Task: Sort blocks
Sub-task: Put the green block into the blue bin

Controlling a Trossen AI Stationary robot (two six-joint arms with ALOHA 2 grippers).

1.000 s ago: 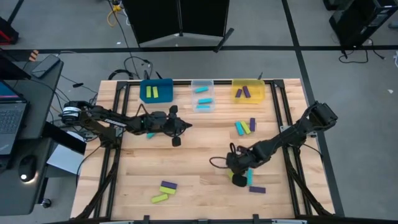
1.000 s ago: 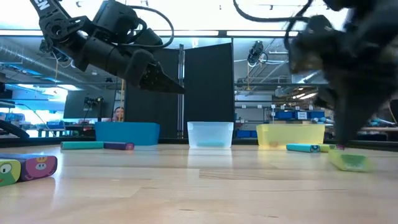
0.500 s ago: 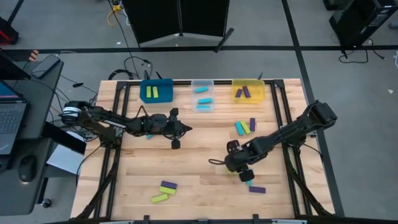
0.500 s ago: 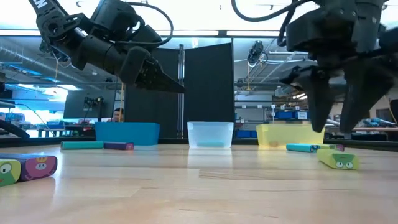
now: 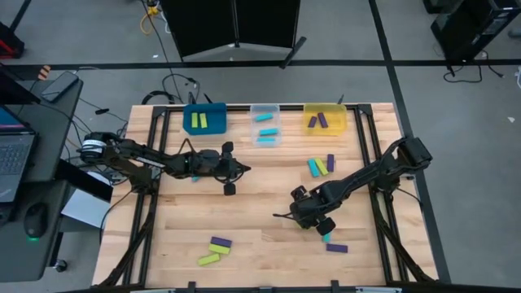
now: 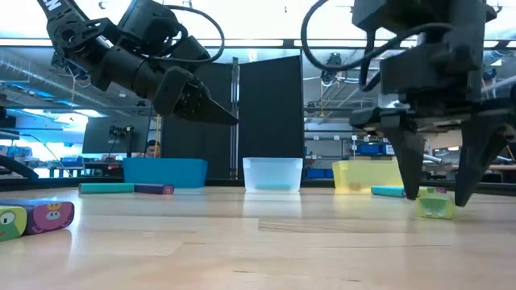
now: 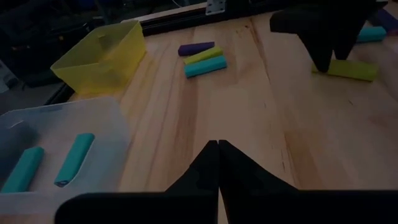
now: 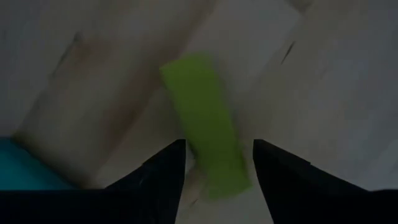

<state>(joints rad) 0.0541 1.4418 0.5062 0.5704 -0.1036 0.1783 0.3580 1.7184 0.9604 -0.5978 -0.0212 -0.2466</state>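
While overhead hides it, the right pincer straddles, wide, a green block; left pincer closed.

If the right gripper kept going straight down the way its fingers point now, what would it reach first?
The right gripper points down with open fingers either side of a lime green bar-shaped block lying flat on the wooden table. It would most likely meet that block first, though how far above it the fingertips are is unclear.
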